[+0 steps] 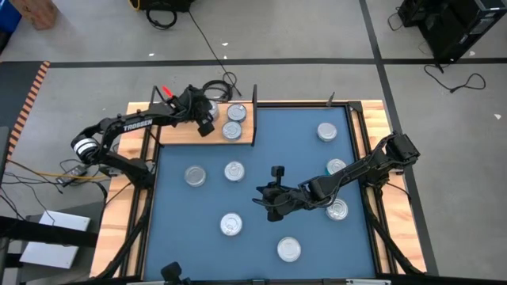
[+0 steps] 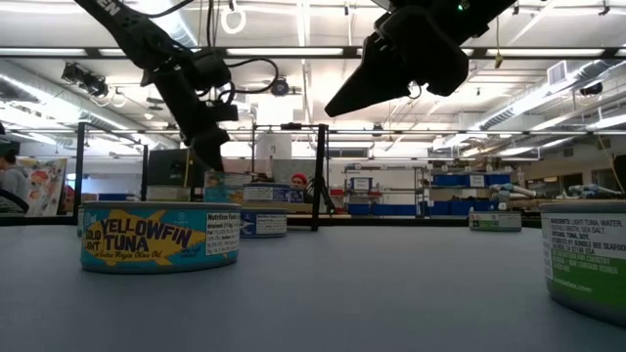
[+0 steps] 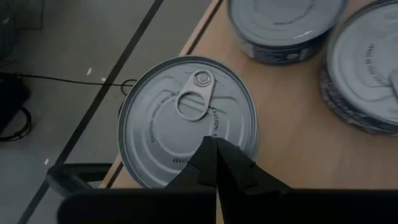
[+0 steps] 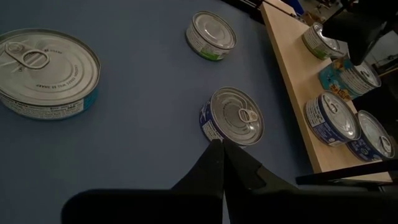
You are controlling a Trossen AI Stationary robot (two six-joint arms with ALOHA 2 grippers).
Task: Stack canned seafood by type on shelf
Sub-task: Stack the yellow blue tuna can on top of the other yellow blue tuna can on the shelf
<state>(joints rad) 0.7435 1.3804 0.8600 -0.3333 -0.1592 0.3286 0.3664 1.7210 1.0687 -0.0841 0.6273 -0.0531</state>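
Note:
The shelf (image 1: 178, 134) is a wooden board with black posts at the back left of the blue mat (image 1: 261, 150). Three tins (image 1: 235, 112) stand at its right end. My left gripper (image 1: 204, 123) is shut, its tips (image 3: 214, 146) resting over the lid of a pull-tab tin (image 3: 180, 115) at the board's outer edge. Several tins lie loose on the mat (image 1: 234, 171). My right gripper (image 1: 269, 198) is shut and holds nothing above the mat's middle. In the right wrist view its tips (image 4: 221, 146) point just short of a blue-labelled tin (image 4: 233, 117).
Loose tins lie at the mat's left (image 1: 195, 176), front (image 1: 289, 249) and right (image 1: 326, 131). A yellowfin tuna tin (image 2: 159, 235) stands close in the low view. Wooden table edges frame the mat (image 1: 380, 119). Cables lie on the floor behind.

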